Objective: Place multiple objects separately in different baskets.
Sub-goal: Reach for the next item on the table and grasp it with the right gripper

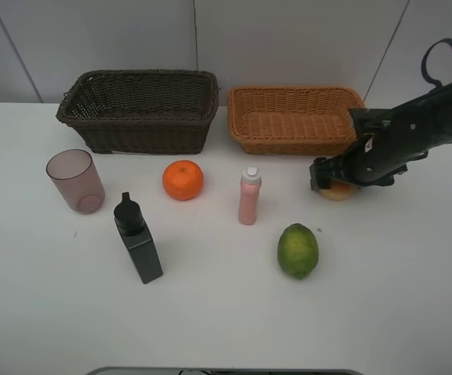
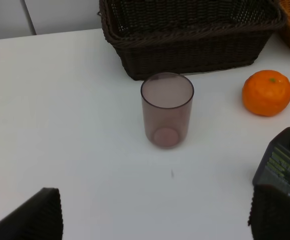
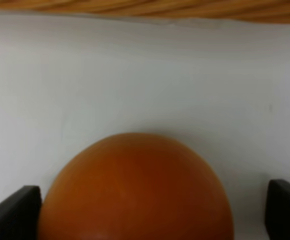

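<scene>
High view. A white table carries a dark basket at far left and a tan basket at far right, both without contents. Nearer stand a cup, an orange, a pink bottle with a white cap, a black bottle and a green fruit. No writing is legible. The right gripper sits over the peach, just near of the tan basket, hiding most of it.

Left wrist view. The left gripper is spread wide and holds nothing; only its fingertips show, cut off by the frame. The black bottle's label bears greenish print too small to read.

Right wrist view. The peach, blurred and cut off, lies on the table between parted fingers; one side shows a gap, the other may touch.
</scene>
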Robot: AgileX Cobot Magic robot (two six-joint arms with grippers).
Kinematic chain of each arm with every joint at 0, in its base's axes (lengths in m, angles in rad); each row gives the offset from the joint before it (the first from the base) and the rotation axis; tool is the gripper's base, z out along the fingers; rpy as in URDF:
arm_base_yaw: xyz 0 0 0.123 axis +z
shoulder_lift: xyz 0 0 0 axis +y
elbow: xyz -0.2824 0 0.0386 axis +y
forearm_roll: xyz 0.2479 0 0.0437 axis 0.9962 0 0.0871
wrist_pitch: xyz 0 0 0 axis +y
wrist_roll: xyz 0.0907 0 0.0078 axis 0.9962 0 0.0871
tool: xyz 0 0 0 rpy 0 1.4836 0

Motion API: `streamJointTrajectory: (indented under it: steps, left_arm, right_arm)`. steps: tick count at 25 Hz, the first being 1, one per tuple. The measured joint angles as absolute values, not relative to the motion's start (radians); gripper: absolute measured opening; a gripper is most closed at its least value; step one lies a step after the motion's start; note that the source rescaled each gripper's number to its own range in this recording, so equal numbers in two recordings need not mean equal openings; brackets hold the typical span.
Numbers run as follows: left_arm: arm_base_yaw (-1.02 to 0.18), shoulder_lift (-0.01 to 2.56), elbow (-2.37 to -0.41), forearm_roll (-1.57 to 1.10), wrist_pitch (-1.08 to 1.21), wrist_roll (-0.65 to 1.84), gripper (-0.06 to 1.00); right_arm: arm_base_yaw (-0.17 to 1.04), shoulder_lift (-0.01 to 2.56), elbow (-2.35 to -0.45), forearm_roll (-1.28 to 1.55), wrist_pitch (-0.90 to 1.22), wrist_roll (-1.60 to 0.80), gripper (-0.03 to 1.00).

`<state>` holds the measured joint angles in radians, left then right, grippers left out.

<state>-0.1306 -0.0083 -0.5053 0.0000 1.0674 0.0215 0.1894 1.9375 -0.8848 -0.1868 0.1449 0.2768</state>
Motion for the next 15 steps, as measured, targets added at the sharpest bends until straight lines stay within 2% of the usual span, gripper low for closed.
streamJointTrajectory:
  steps: [2, 4, 6, 15]
  left_arm:
    - [-0.131, -0.008, -0.505, 0.0, 1.067, 0.021, 0.96]
    - [-0.131, -0.008, -0.505, 0.0, 1.067, 0.021, 0.96]
    - [-0.131, -0.008, -0.505, 0.0, 1.067, 0.021, 0.96]
    - [-0.131, -0.008, -0.505, 0.0, 1.067, 0.021, 0.96]
  right_arm:
    - [0.189, 1.938, -0.885, -0.187, 0.144, 0.277, 0.81]
    - [0.189, 1.941, -0.885, -0.187, 0.14, 0.277, 0.66]
    - [0.189, 1.941, -0.885, -0.187, 0.14, 0.277, 0.44]
    - [0.189, 1.941, -0.885, -0.187, 0.14, 0.277, 0.43]
